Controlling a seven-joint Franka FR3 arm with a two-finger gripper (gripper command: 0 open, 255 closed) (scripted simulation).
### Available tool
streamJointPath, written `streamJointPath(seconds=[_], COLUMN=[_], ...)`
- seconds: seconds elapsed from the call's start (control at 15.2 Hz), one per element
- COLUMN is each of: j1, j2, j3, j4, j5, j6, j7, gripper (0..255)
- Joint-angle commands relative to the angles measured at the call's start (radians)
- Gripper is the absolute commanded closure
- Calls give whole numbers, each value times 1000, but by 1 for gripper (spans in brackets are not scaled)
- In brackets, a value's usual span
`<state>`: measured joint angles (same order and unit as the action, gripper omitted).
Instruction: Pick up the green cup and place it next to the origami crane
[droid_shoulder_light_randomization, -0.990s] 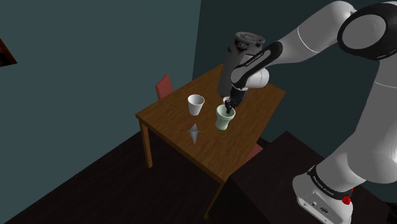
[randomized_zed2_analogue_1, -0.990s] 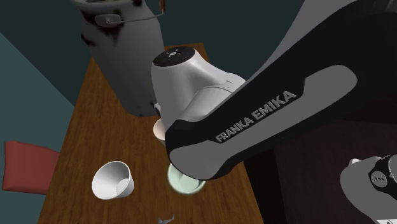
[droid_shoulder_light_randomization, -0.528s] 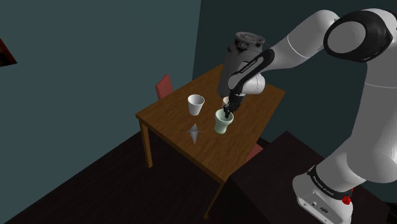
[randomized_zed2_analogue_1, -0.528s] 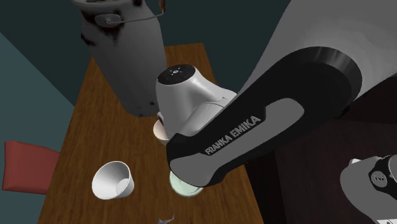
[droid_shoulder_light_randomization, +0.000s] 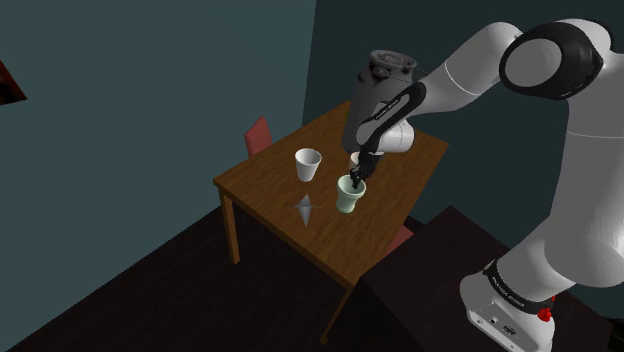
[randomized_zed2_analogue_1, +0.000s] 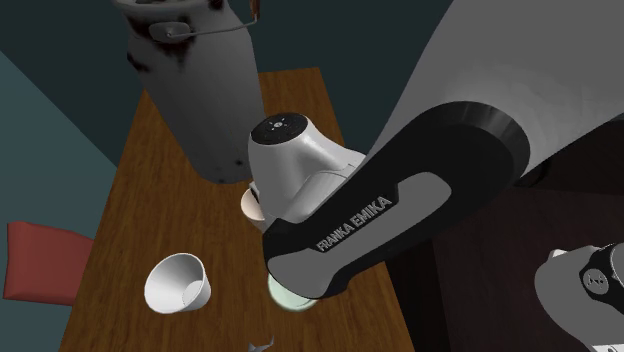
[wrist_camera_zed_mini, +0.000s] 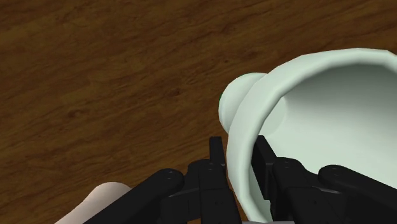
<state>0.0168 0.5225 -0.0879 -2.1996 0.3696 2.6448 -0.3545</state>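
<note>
Pinching the green cup (wrist_camera_zed_mini: 318, 108) by its wall, my gripper (wrist_camera_zed_mini: 238, 159) closed with one finger inside the rim for grip, I hold it over the table (droid_shoulder_light_randomization: 270, 180) near the crane (droid_shoulder_light_randomization: 306, 210).

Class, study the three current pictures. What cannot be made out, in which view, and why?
The green cup, second exterior view: the arm covers all but a sliver of rim.
The origami crane, same view: cut off by the bottom edge.
A pale object beside the gripper, wrist view: cut by the edge; its kind is unclear.
Shoulder view: whether the green cup rests on the table is too small to tell.
</note>
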Motion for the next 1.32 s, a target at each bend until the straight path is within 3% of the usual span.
streamJointPath(seconds=[0.0, 0.07, 0.13, 0.46, 0.73, 1.25], j1=[0, 0, 0, 0, 16, 15], j2=[0, 0, 0, 0, -114, -114], j3=[0, 0, 0, 0, -38, -38], j4=[0, 0, 0, 0, -17, -17], j5=[0, 0, 0, 0, -47, -48], j6=[0, 0, 0, 0, -97, -97], j7=[0, 0, 0, 0, 34, 34], gripper=[255, 255, 0, 0, 0, 0])
